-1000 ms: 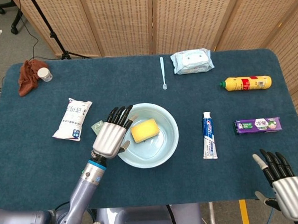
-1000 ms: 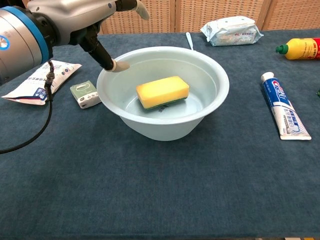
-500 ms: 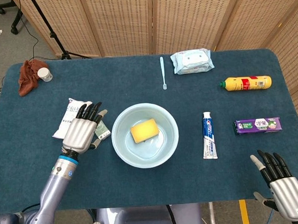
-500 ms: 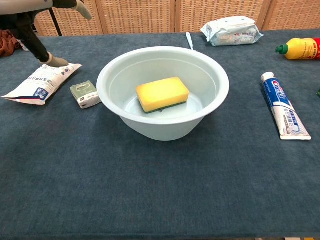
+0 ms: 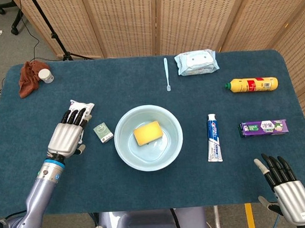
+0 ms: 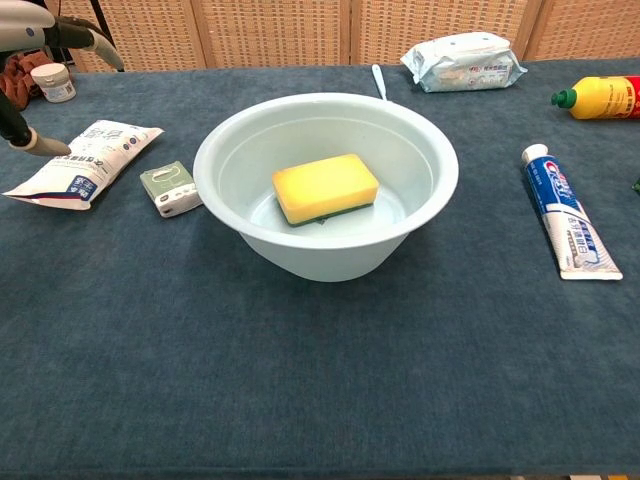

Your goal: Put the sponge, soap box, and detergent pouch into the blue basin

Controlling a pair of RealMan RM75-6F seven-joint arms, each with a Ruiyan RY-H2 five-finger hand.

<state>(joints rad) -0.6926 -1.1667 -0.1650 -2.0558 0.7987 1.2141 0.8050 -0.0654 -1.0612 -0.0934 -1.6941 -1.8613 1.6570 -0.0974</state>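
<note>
Left hand [image 5: 66, 137], fingers extended, nothing gripped, overlies the detergent pouch [image 6: 82, 162]; print unreadable. Soap box [image 5: 103, 132] just beside the blue basin [image 5: 172, 143]; sponge [image 5: 148, 132] inside. Toothpaste tube [image 5: 213, 137], lettering illegible. We note right hand [image 5: 286, 184] spread, empty.

sponge [image 5: 148, 132] in basin [image 5: 124, 146]; soap box [image 5: 103, 132] left; pouch [image 5: 82, 108] further left

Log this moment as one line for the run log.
sponge: in blue basin | soap box: on table | detergent pouch: on table | left hand: over pouch, open | right hand: open, idle
</note>
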